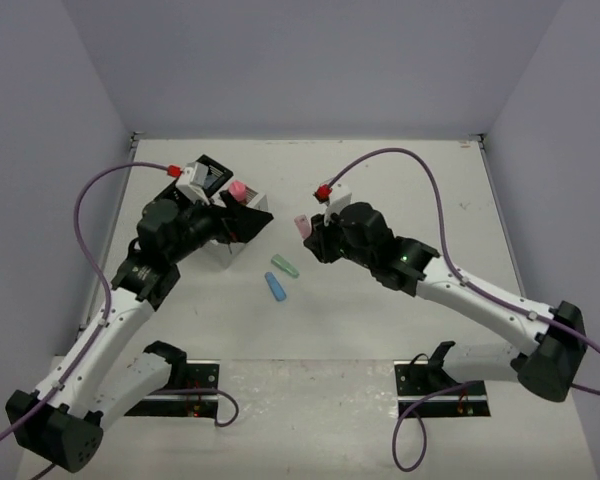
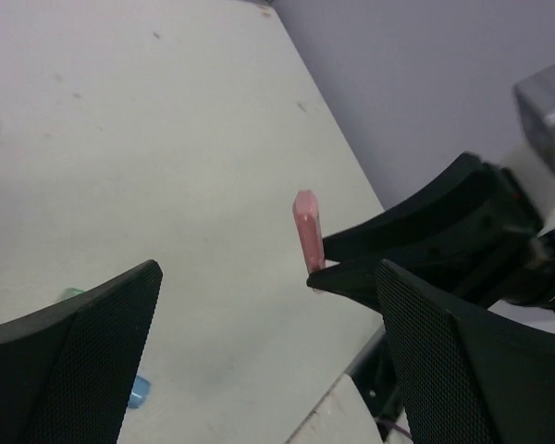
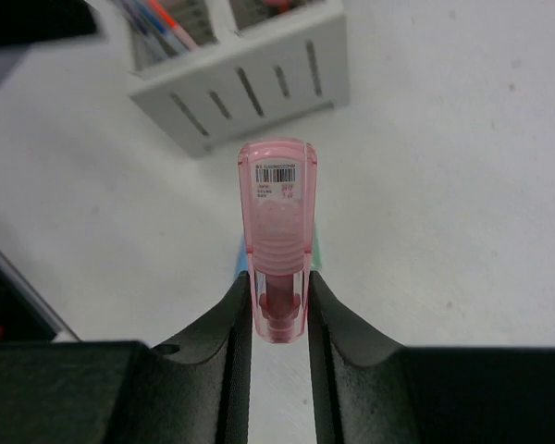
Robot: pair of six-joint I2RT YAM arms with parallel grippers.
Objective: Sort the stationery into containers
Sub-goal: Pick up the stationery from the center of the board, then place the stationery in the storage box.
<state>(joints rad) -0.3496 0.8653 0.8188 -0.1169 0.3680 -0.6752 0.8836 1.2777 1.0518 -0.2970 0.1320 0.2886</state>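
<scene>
Your right gripper is clamped on the near end of a short translucent pink plastic stick, pinching it from both sides. It appears to hold the stick clear of the table. The stick's long axis stands across the jaws, roughly at right angles to their line, with the barcoded end free.

Ahead of that end, and a little to the gripper's left, stands the white slatted organiser box, with its slotted wall facing you. It is near the stick but not touching it. As I judge it, the coming move turns on handing the stick over to the left gripper.

Your left gripper hangs with its jaws spread wide and empty. It sits close by the same box, nearer to it than the right one, so watch for crowding there.
</scene>
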